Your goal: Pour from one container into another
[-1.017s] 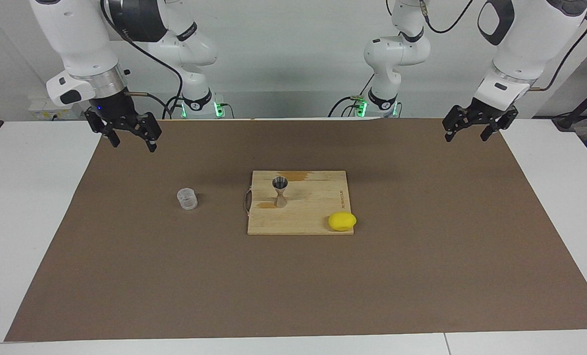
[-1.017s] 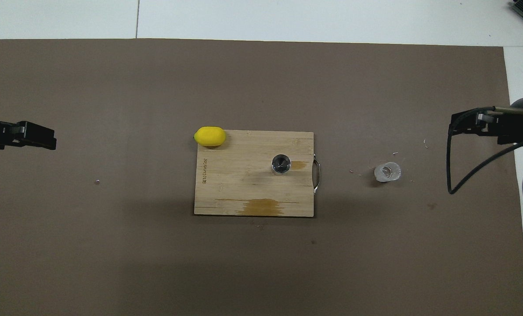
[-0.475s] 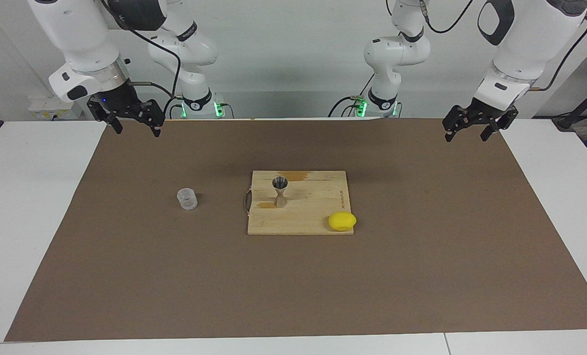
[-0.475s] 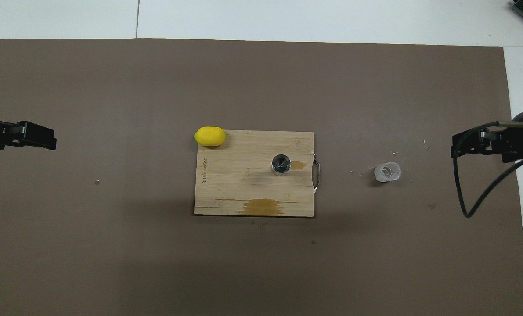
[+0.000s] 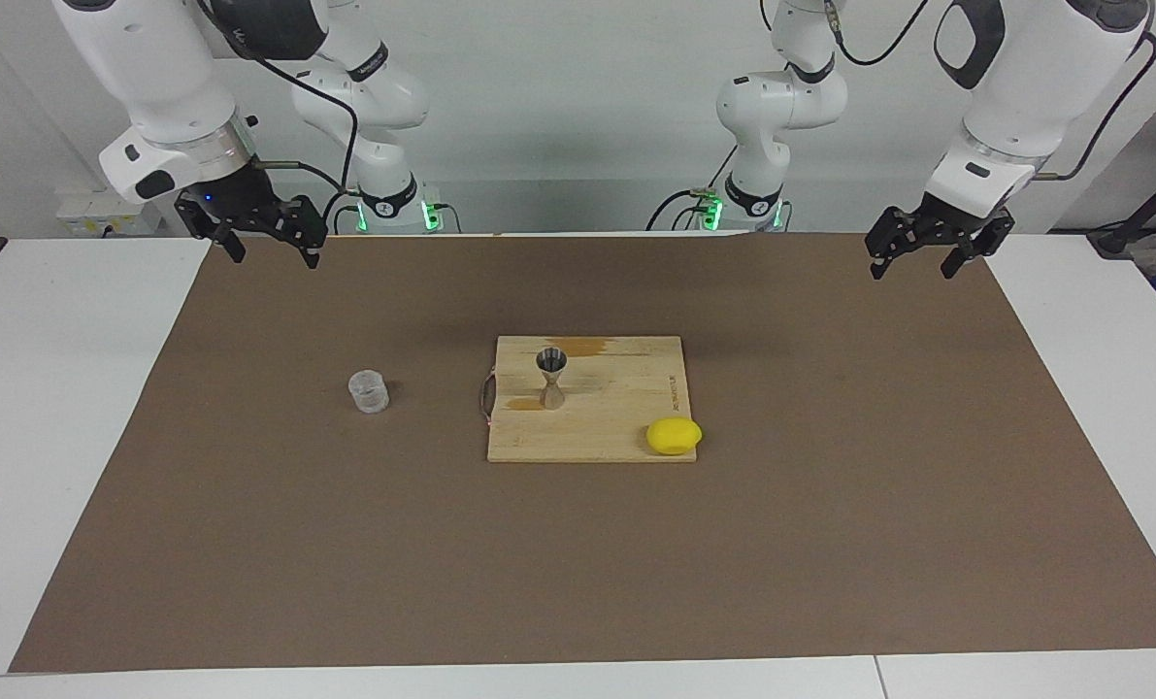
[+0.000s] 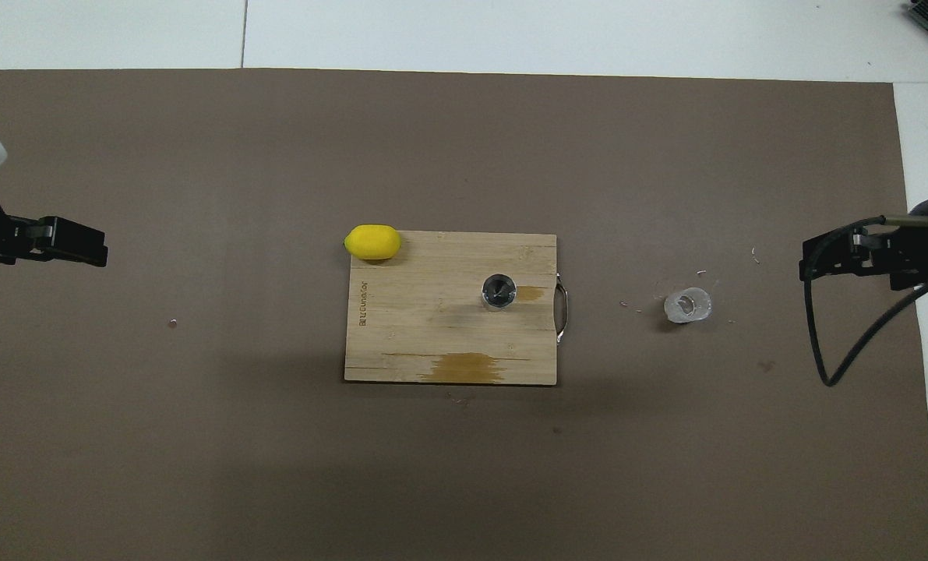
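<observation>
The small clear ribbed cup (image 5: pixel 367 391) stands upright on the brown mat, toward the right arm's end; it also shows in the overhead view (image 6: pixel 687 305). The metal hourglass jigger (image 5: pixel 551 379) stands upright on the wooden board (image 5: pixel 616 427), and I see its mouth from above (image 6: pixel 499 291). My right gripper (image 5: pixel 276 258) is open and empty, raised over the mat's edge by the robots, well apart from the cup; it also shows in the overhead view (image 6: pixel 810 265). My left gripper (image 5: pixel 908 270) is open and empty, raised over the mat's other end (image 6: pixel 93 248).
A yellow lemon (image 5: pixel 674 436) lies at the board's corner away from the robots, toward the left arm's end (image 6: pixel 372 241). The board (image 6: pixel 432 343) has a metal handle facing the cup and brown stains. Small crumbs lie on the brown mat (image 6: pixel 464 483) around the cup.
My right gripper has risen and drawn back toward the robots, slightly nearer the cup. My left gripper has barely moved. The cup, jigger and lemon have not moved.
</observation>
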{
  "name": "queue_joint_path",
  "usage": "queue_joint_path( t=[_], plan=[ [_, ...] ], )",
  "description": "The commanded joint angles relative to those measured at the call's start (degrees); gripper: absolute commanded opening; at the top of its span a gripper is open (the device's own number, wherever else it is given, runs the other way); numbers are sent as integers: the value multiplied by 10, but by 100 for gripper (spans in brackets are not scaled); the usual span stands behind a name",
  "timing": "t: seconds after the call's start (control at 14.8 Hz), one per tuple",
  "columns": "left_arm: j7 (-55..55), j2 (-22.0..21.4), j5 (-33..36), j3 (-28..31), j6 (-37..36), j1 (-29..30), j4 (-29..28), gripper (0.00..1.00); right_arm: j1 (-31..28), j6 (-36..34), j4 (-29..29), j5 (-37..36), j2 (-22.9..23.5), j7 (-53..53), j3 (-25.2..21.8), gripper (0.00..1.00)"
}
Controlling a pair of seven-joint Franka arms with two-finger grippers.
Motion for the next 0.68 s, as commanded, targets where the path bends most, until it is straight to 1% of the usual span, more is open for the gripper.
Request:
queue_joint_path(
  t=[0.0, 0.2, 0.34, 0.61],
  plan=[
    [4, -12, 8, 2, 11, -2, -15, 100, -6, -2, 9, 13, 4, -10, 0, 100],
    [0, -12, 8, 2, 11, -1, -15, 100, 2, 28, 8, -3, 6, -5, -1, 100],
    [0, -12, 8, 2, 11, -1, -15, 100, -6, 28, 6, -4, 6, 0, -1, 100],
    [-1, -12, 8, 2, 12, -1, -15, 100, -5, 30, 5, -4, 5, 0, -1, 100]
  ],
)
